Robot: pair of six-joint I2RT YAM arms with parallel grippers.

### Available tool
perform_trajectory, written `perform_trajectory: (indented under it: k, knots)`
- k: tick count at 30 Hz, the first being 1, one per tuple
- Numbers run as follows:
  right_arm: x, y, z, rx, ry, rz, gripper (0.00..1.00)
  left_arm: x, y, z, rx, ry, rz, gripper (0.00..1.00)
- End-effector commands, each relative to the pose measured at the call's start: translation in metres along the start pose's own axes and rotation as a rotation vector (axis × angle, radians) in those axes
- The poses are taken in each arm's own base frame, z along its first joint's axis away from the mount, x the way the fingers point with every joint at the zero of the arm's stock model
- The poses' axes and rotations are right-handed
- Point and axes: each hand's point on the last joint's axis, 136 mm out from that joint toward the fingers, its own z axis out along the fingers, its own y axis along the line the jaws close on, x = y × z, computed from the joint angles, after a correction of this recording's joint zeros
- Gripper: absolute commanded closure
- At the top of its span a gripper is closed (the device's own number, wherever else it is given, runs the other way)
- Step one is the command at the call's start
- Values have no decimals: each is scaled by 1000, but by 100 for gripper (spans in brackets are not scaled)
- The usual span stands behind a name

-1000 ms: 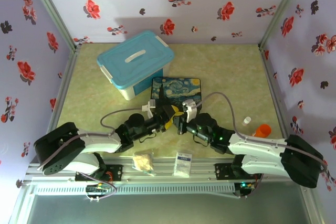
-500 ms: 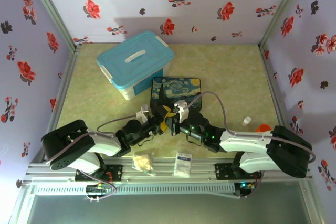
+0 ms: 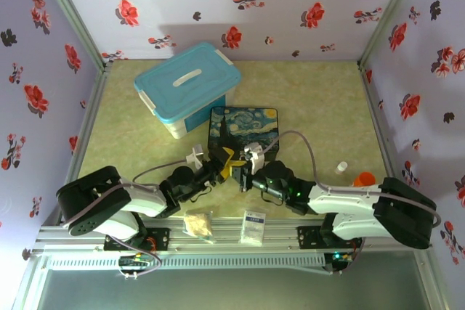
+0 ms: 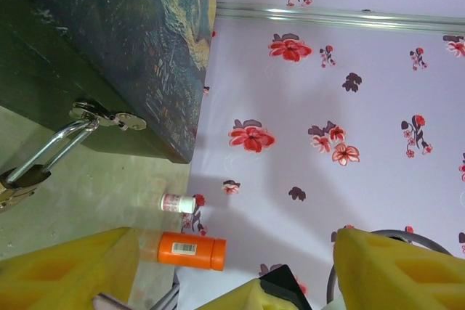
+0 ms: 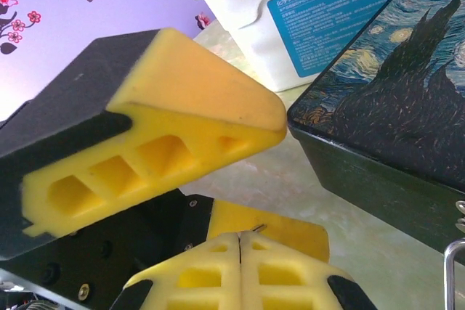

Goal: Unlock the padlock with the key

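I see my left pincer [image 4: 232, 241] spread wide near the padlock [image 4: 20, 178] hanging on the dark box [image 4: 109, 34]. My right pincer [image 5: 240, 236] pinches the tiny key [image 5: 256, 229].

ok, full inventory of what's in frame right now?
storage box: 1, white with teal lid, back left of the table
painted box: 1, dark blue, centre, next to the storage box
padlock: 1, brass with silver shackle, hanging on the painted box's hasp
key: 1, thin metal tip, apparently pinched in the right gripper
small bottle: 1, white, right side
orange container: 1, orange, beside the small bottle
packet: 1, white, near edge
crumpled lump: 1, beige, near edge, left of the packet
left gripper: 1, yellow pads, open, by the painted box's front
right gripper: 1, yellow pads, shut
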Motion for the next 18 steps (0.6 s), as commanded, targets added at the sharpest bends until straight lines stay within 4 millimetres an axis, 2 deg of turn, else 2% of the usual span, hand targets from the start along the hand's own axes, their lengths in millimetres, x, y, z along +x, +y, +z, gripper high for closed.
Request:
perform_trajectory:
  k: [1, 2, 14, 18]
  knots:
    - [-2, -2, -7, 9, -26, 4, 100, -5, -7, 0, 30, -22, 19, 38]
    - [-2, -3, -8, 12, -31, 3, 100, -6, -5, 1, 23, -24, 19, 43]
    - [-4, -9, -19, 42, -44, -12, 100, -4, 11, 8, -23, -11, 15, 64]
    - [-1, -10, -20, 43, -33, -13, 100, -3, 8, 9, -13, -9, 9, 69]
